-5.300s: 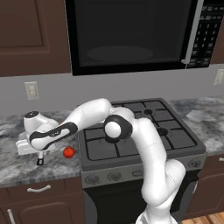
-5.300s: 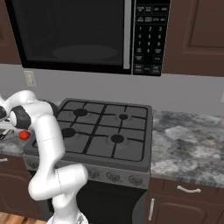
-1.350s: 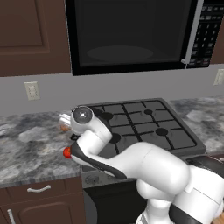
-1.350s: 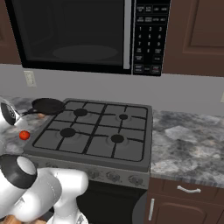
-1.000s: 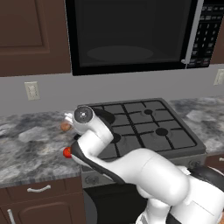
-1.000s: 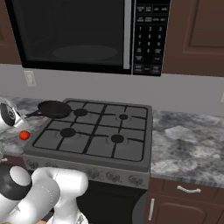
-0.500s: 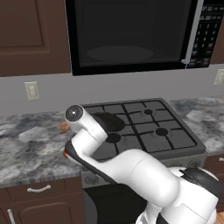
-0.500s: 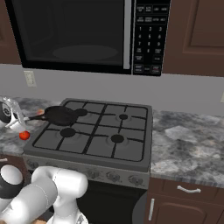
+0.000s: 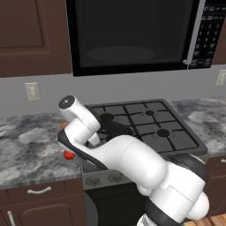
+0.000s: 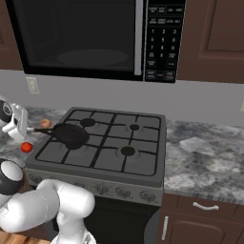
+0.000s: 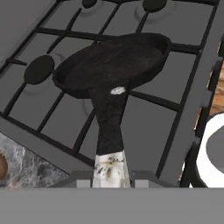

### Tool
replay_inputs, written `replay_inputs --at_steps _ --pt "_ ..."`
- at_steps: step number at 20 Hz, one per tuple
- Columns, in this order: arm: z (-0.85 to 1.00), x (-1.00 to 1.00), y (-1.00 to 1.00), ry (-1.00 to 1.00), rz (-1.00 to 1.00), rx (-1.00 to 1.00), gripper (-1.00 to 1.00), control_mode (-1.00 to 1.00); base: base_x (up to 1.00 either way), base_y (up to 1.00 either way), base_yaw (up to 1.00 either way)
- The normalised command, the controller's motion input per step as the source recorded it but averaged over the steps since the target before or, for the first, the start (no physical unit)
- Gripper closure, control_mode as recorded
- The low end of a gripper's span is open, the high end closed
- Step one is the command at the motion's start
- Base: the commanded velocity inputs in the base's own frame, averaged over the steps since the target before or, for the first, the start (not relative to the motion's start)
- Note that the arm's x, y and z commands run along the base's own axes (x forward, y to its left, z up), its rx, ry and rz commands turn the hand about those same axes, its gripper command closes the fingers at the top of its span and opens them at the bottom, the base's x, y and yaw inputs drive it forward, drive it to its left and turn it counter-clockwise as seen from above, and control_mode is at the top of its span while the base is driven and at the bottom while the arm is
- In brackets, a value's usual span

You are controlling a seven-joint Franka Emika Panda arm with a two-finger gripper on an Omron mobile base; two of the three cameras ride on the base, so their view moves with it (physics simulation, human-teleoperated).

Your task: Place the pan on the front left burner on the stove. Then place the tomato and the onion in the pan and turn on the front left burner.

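My gripper (image 11: 110, 178) is shut on the silver tip of the pan's thin handle. The black pan (image 11: 111, 65) hangs low over the front left part of the stove (image 11: 175, 87), and it covers the front left burner. In the right base view the gripper (image 10: 21, 127) is at the stove's left edge, with the pan (image 10: 70, 135) reaching right over the grate. The tan onion (image 10: 45, 123) lies on the counter behind the handle. The red tomato (image 10: 26, 147) lies on the counter in front of it. The left base view has the pan (image 9: 107, 119) behind my arm, and the tomato (image 9: 68, 154) on the counter.
A black microwave (image 10: 76, 38) hangs above the stove (image 10: 143, 162). Knobs line the stove's front (image 10: 119, 192). Grey stone counter (image 10: 205, 162) runs on both sides. The small back left burner cap (image 11: 39, 69) shows beside the pan.
The pan has travelled right and forward, from over the counter left of the stove to above the front left burner. Tomato and onion have not moved.
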Motion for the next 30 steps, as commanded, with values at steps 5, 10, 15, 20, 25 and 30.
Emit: replay_inputs --at_steps 5,10,15,20,25,30 --pt "-0.03 0.13 0.0 0.06 -0.14 -0.01 1.0 -1.0 0.0 0.0 0.0" --pt "-0.18 0.21 0.0 0.0 -0.11 -0.04 1.0 -1.0 0.0 0.0 0.0" --pt "-0.32 0.13 0.0 0.0 -0.02 -0.04 1.0 -1.0 0.0 0.0 0.0" --pt "-0.2 0.15 0.0 -0.02 0.0 -0.02 1.0 -1.0 0.0 0.0 0.0" --pt "-0.14 0.31 0.0 -0.02 0.0 -0.01 1.0 -1.0 0.0 0.0 0.0" --pt "-0.24 0.25 0.0 0.0 0.0 0.0 1.0 -1.0 0.0 0.0 0.0"
